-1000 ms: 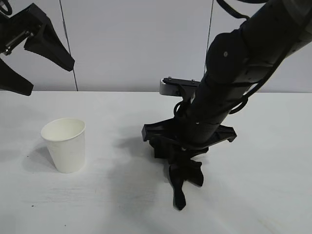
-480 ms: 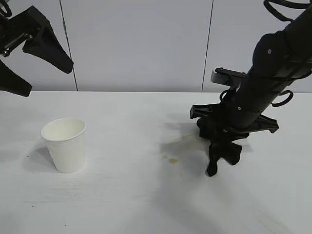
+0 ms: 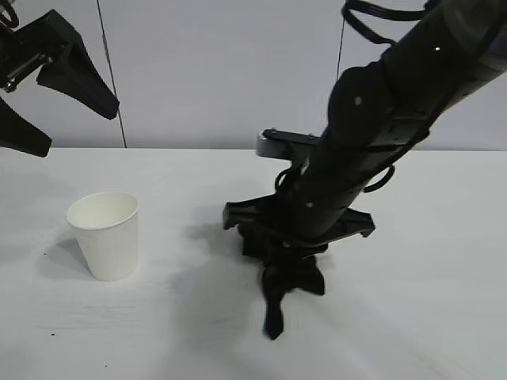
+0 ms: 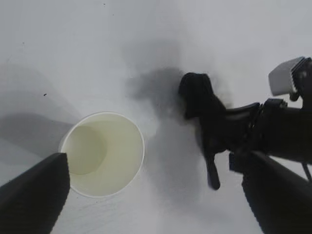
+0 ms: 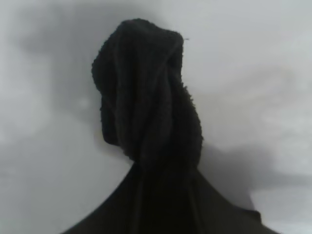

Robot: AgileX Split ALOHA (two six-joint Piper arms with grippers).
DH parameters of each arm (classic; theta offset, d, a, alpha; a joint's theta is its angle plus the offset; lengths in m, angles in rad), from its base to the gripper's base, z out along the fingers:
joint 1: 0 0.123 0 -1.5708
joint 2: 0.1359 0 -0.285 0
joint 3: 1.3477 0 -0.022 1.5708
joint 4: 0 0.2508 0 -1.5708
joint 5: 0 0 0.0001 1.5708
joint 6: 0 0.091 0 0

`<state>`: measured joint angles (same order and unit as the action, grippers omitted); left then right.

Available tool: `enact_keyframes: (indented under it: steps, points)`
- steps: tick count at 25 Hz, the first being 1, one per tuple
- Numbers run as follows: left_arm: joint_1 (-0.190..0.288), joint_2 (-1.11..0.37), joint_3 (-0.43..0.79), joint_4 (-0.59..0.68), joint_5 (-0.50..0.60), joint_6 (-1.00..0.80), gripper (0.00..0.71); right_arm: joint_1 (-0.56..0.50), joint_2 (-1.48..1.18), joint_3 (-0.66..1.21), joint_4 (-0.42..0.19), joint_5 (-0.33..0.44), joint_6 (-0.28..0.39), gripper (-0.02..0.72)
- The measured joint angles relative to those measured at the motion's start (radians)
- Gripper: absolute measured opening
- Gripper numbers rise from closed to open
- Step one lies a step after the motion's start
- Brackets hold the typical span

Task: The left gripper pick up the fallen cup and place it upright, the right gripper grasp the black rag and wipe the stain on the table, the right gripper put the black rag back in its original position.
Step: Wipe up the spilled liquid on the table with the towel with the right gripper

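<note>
The white paper cup [image 3: 105,234] stands upright on the white table [image 3: 444,317] at the left; it also shows from above in the left wrist view [image 4: 103,153]. My left gripper [image 3: 47,95] hangs open and empty, high above the cup. My right gripper [image 3: 279,273] is shut on the black rag [image 3: 291,281] and presses it on the table at the middle; the rag fills the right wrist view [image 5: 146,97] and shows in the left wrist view [image 4: 200,100]. The stain is partly hidden under the rag and arm.
A grey panelled wall [image 3: 222,71] stands behind the table's far edge. The right arm [image 3: 396,103] slants over the table's right half.
My right gripper with the rag swept right, uncovering the yellowish stain, and has now swept back left over it. The left gripper and cup have not moved.
</note>
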<state>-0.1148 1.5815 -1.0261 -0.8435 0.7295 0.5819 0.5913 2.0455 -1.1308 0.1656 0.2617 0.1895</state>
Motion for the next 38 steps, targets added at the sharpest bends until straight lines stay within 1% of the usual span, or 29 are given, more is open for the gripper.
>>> enact_keyframes:
  steps: [3,6,9,14,16,19,21,23,26,29,32,35,38]
  points:
    - [0.000,0.000,0.000,0.000,0.001,0.000,0.694,0.026,0.002,0.000,-0.004,-0.014,0.000,0.106]
    - [0.000,0.000,0.000,0.000,0.003,0.000,0.694,0.001,0.004,0.000,-0.011,-0.019,0.005,0.106]
    - [0.000,0.000,0.000,0.000,0.007,0.000,0.694,-0.080,0.004,0.000,-0.026,-0.029,0.007,0.106]
    - [0.000,0.000,0.000,0.000,0.007,0.000,0.694,-0.254,0.004,0.000,-0.087,-0.051,0.011,0.106]
    - [0.000,0.000,0.000,0.000,0.007,0.000,0.694,-0.309,0.003,0.000,-0.100,-0.052,0.011,0.106]
    - [0.000,0.000,0.000,0.000,0.007,0.000,0.694,-0.351,0.003,0.000,-0.105,-0.051,0.012,0.106]
    - [0.000,0.000,0.000,0.000,0.007,0.000,0.694,-0.343,0.003,0.000,-0.105,-0.047,0.012,0.106]
    - [0.000,0.000,0.000,0.000,0.007,0.000,0.694,-0.311,0.003,-0.002,-0.095,-0.040,0.012,0.106]
    - [0.000,0.000,0.000,0.000,0.007,0.000,0.694,-0.214,0.003,-0.004,-0.080,-0.027,0.012,0.106]
    - [0.000,0.000,0.000,0.000,0.007,0.000,0.694,-0.094,0.003,-0.004,-0.071,-0.017,0.012,0.106]
    - [0.000,0.000,0.000,0.000,0.008,0.000,0.694,-0.016,0.003,-0.004,-0.066,-0.014,0.018,0.106]
    - [0.000,0.000,0.000,0.000,0.009,0.000,0.694,-0.008,0.004,-0.004,-0.063,-0.017,0.023,0.106]
    - [0.000,0.000,0.000,0.000,0.011,0.000,0.694,-0.046,0.004,-0.004,-0.060,-0.023,0.026,0.106]
